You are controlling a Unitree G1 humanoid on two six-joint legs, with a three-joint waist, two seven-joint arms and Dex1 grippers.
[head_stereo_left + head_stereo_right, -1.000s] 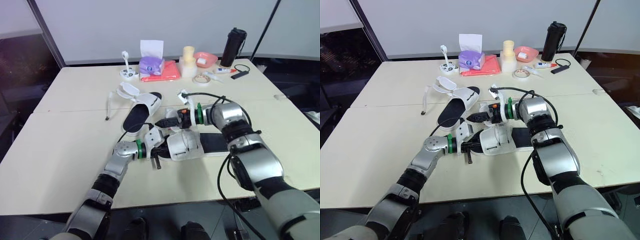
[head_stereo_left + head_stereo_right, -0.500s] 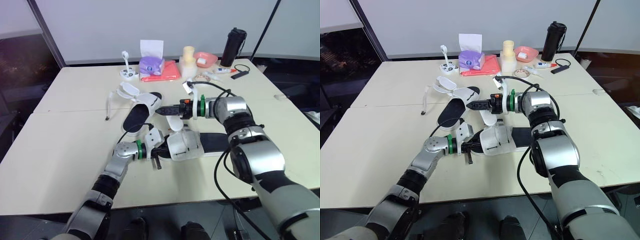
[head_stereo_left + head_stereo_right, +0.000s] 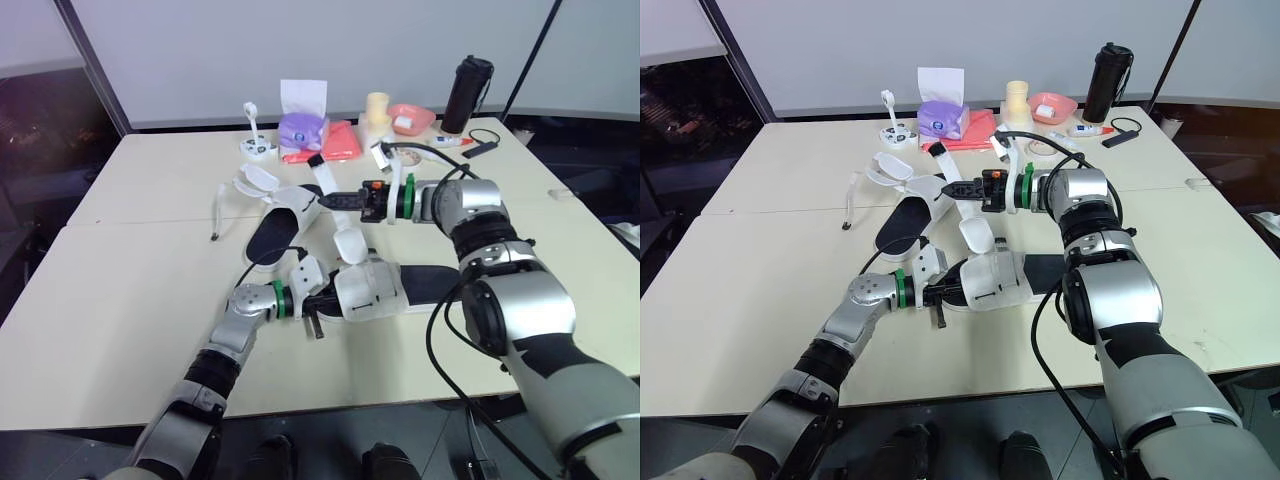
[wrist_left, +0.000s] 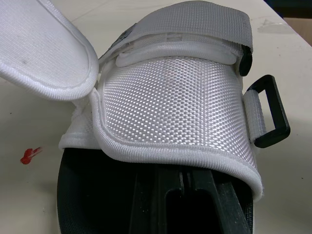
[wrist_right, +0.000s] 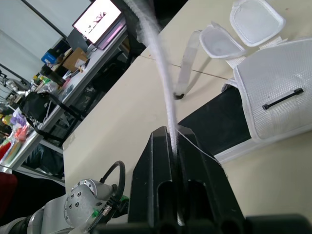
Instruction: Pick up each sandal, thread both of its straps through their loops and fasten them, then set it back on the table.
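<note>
The near sandal (image 3: 385, 288), white upper on a black sole, lies in front of me. My left gripper (image 3: 316, 301) is shut on its toe end; the left wrist view has the woven upper (image 4: 170, 97) and a black loop (image 4: 271, 111) just past the fingers (image 4: 146, 204). My right gripper (image 3: 333, 200) is shut on this sandal's long white strap (image 5: 163, 92), held taut above the table with its padded part (image 3: 350, 245) hanging below. The second sandal (image 3: 288, 212) lies further back, its straps (image 3: 255, 181) open.
At the table's far side stand a purple tissue box (image 3: 303, 128), a red pouch (image 3: 332, 145), cream cups (image 3: 377, 110), a pink bowl (image 3: 410, 117) and a black bottle (image 3: 467, 93). A loose strap (image 3: 218, 212) lies left of the second sandal.
My right gripper has risen and moved toward the far side, closing on the strap and lifting it off the near sandal. The left gripper has kept its hold.
</note>
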